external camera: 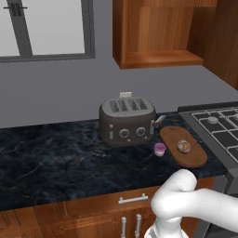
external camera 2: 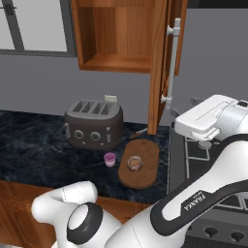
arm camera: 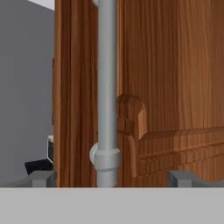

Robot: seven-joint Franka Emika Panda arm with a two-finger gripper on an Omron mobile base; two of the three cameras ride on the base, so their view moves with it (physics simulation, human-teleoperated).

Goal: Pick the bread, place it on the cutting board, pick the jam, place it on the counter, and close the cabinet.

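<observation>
The bread [external camera: 184,147] lies on the cutting board [external camera: 195,158], which rests on the counter [external camera: 56,158] right of the toaster. The jam [external camera: 160,149] stands on the counter just left of the board; it is also in the right base view as the jam [external camera 2: 110,159] beside the bread [external camera 2: 134,162]. The cabinet [external camera: 158,32] hangs above with its door [external camera 2: 159,68] swung out. My gripper [arm camera: 111,178] is open and faces the door's outer side at close range, with the grey bar handle [arm camera: 107,87] between its widely spread fingertips [arm camera: 41,177], untouched.
A dark toaster [external camera: 127,121] stands on the counter behind the jam. A stove [external camera: 218,128] adjoins the counter on the right. Wooden drawers [external camera: 93,209] run below the counter edge. A window [external camera: 46,28] is on the wall at left.
</observation>
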